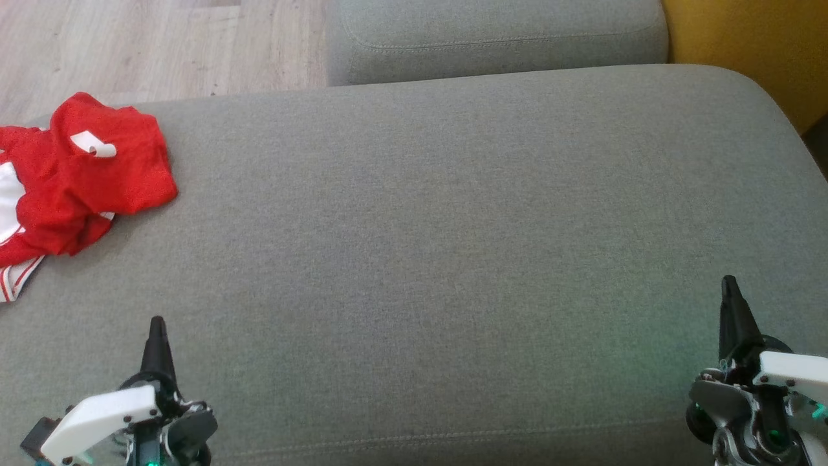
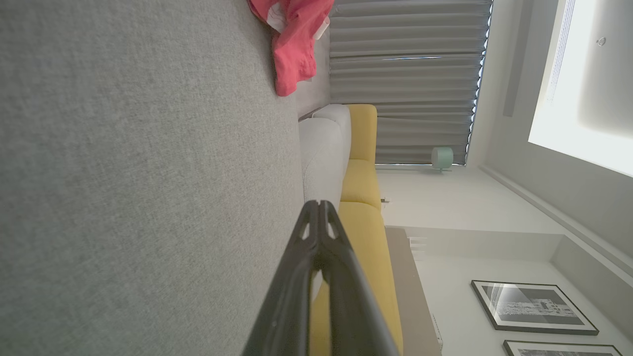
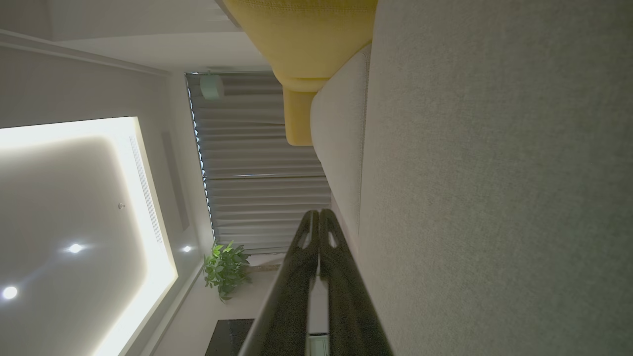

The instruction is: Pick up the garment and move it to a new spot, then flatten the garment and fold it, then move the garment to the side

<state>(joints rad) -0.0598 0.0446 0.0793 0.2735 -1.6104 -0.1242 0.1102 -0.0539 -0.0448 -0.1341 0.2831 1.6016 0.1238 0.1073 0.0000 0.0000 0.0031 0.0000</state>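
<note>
Head view: even soft light, no hard shadows, slightly soft focus, faint green cast on the grey cushion (image 1: 414,226) lower right. Right wrist view dim, ceiling light panel (image 3: 74,198) blown out. Left wrist view brighter, same glare, wide-angle stretch at edges.

The garment (image 1: 84,175) lies at the upper left of the frame on the sofa seat (image 1: 420,226); another cushion (image 1: 498,39) sits behind, top centre.
</note>
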